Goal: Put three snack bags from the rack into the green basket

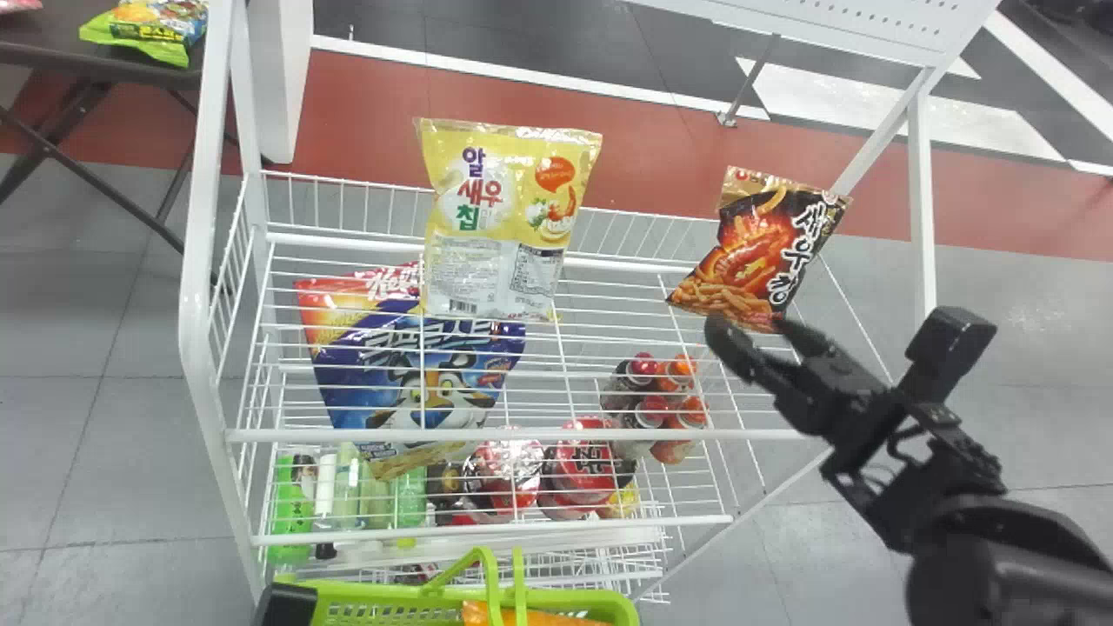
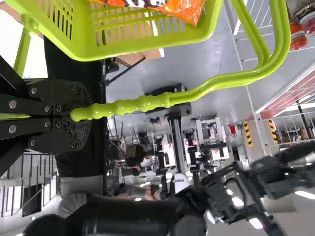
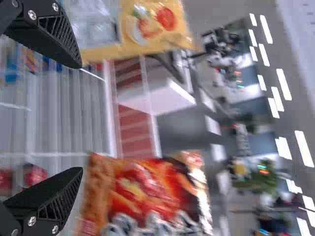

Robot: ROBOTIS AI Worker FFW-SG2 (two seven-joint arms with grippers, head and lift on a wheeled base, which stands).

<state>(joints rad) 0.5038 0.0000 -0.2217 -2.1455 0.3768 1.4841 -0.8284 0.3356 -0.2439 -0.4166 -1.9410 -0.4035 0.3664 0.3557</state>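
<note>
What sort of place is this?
Probably a mock shop inside a robotics lab or demo space: snack bags on a white wire rack, bottles on a shelf below, and what look like equipment stands in the room behind.

Shiny crinkled film against coated metal and moulded plastic.
The yellow snack bag point(image 1: 491, 235), the dark red snack bag point(image 1: 761, 252) and the blue bag point(image 1: 435, 382) are glossy plastic film, as is the creased orange bag point(image 1: 530, 616); the rack point(image 1: 487, 435) looks like smooth, white-coated metal wire; the green basket point(image 1: 400, 595) is smooth plastic, its handle point(image 2: 142, 104) beaded along the grip and softly shiny; the right gripper point(image 1: 749, 329) looks matt, its fingers point(image 3: 44, 196) ridged inside; the floor point(image 1: 113, 435) is smooth with a faint sheen.
</note>
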